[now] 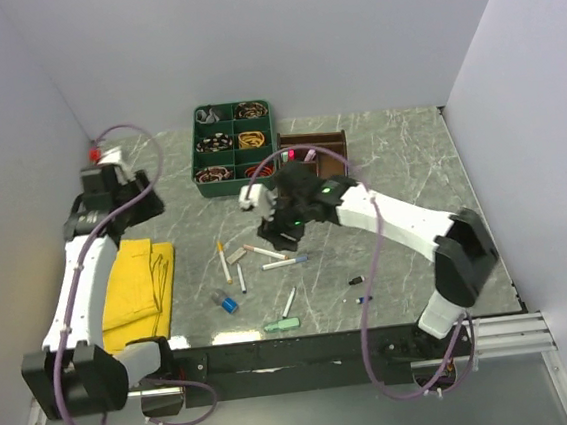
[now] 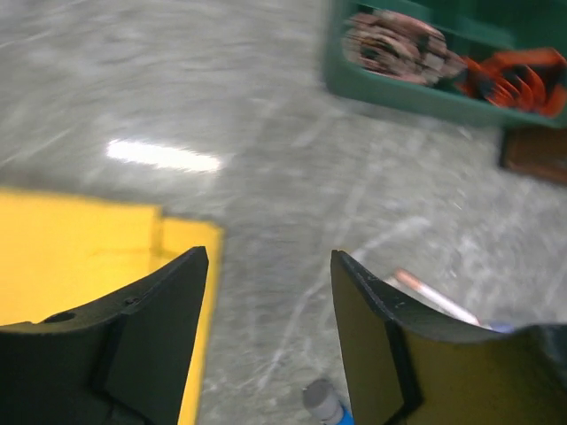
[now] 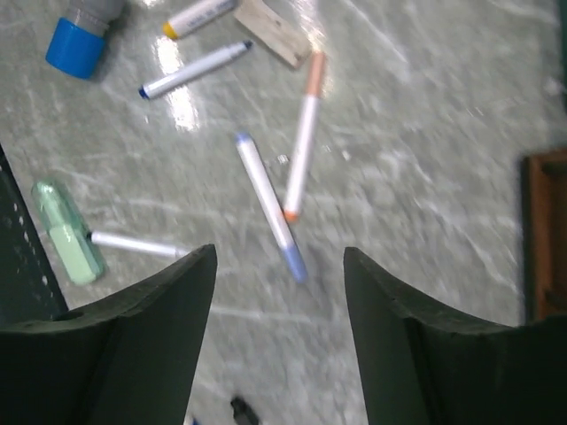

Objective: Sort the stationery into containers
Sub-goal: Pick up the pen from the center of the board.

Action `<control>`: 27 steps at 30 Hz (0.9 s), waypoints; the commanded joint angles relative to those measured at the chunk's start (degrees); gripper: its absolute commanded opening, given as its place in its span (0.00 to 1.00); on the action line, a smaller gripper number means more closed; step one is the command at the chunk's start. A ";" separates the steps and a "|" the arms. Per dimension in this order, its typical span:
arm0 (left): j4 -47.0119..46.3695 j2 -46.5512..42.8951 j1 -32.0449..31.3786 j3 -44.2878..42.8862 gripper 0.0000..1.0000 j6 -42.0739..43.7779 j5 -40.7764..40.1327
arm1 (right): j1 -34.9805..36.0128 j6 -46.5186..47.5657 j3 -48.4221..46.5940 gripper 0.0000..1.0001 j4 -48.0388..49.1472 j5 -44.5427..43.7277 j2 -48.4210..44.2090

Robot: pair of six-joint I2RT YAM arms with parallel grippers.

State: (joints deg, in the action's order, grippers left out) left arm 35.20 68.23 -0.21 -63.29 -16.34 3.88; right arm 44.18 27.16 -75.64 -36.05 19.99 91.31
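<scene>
Several pens and highlighters [image 1: 265, 257] lie loose mid-table, with a blue cap [image 1: 228, 302], a mint highlighter [image 1: 282, 324] and small black bits [image 1: 355, 281]. The brown wooden organiser [image 1: 312, 147] stands at the back, right of a green tray. My right gripper [image 1: 277, 233] is open and empty, hovering above the pens. In the right wrist view its fingers [image 3: 279, 257] frame a blue-tipped pen [image 3: 268, 202] and an orange-tipped pen [image 3: 304, 133]. My left gripper [image 1: 145, 200] is open and empty above the table beside the yellow cloth; its own view [image 2: 267, 257] shows bare table between the fingers.
A green compartment tray [image 1: 233, 140] holding coiled bands sits at the back, also in the left wrist view [image 2: 416, 93]. The yellow cloth [image 1: 140, 282] lies at the left. White walls enclose the table on three sides.
</scene>
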 commanded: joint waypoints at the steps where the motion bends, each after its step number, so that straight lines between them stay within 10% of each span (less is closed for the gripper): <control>1: 1.45 -6.42 7.75 3.96 0.65 -2.74 1.57 | 3.63 -1.93 -6.61 0.62 6.08 -3.90 6.50; 10: 1.98 -11.62 10.67 7.12 0.69 -1.85 -0.19 | 6.44 -1.76 -16.02 0.44 6.17 -5.22 20.74; 27: 1.19 -11.80 11.55 8.36 0.69 -2.38 1.13 | 8.29 -1.32 -21.83 0.41 1.60 -8.38 30.77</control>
State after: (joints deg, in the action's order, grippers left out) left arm 37.56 56.95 11.07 -54.11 -18.20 3.86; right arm 51.94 25.82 -94.65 -34.17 13.41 120.90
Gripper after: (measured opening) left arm 0.687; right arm 0.413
